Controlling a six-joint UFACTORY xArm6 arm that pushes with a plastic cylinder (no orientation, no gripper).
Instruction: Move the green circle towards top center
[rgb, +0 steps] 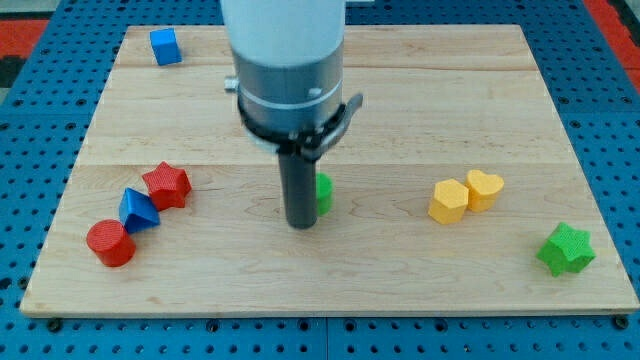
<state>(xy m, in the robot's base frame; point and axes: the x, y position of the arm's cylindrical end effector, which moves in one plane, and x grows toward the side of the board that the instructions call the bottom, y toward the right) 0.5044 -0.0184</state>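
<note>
The green circle (324, 192) sits near the board's middle, mostly hidden behind my dark rod; only its right edge shows. My tip (300, 225) rests on the wooden board (400, 100), just to the left of and slightly below the green circle, touching or nearly touching it. The arm's white and grey body fills the view's top centre.
A blue cube (165, 46) lies at the top left. A red star (167, 185), a blue triangle (137, 209) and a red cylinder (110, 243) cluster at the left. A yellow hexagon (448, 201) and a yellow heart (485, 188) touch at the right. A green star (566, 249) lies at the bottom right.
</note>
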